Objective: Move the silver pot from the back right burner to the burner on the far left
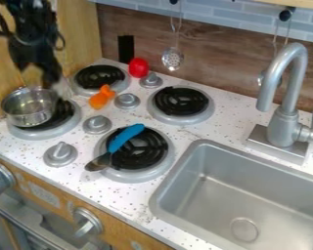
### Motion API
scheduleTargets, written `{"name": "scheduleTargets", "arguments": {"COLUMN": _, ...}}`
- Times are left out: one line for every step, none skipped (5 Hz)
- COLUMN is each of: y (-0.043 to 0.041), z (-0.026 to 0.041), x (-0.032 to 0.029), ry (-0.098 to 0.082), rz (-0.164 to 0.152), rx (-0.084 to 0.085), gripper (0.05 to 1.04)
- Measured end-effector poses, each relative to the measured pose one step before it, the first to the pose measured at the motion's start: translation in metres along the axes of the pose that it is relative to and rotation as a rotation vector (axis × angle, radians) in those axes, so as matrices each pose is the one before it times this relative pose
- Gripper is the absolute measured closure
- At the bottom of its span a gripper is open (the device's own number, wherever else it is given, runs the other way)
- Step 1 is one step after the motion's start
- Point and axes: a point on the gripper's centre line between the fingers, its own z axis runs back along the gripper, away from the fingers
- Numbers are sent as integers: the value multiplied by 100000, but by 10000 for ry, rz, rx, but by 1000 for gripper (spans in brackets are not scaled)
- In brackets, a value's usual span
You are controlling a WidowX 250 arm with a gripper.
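Observation:
The black gripper hangs at the upper left, just above the far rim of a small metal pot. Blur around its lower end hides whether it touches the rim. The pot stands upright over the left part of the front left burner. An orange toy lies between the back left burner and a stove knob. A red round object sits behind the knobs near the back wall. A utensil with a blue end and a dark end lies across the front right burner.
A metal sink occupies the lower right, with a tall grey faucet behind it. Stove knobs stand up between the burners. A slotted ladle hangs at the back wall. A wooden panel rises at the left.

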Motion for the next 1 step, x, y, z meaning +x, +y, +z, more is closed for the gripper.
{"name": "scheduleTargets", "arguments": {"y": 138, "z": 182, "x": 61, "ry": -48, "rz": 68, "rx": 59, "gripper": 75}}
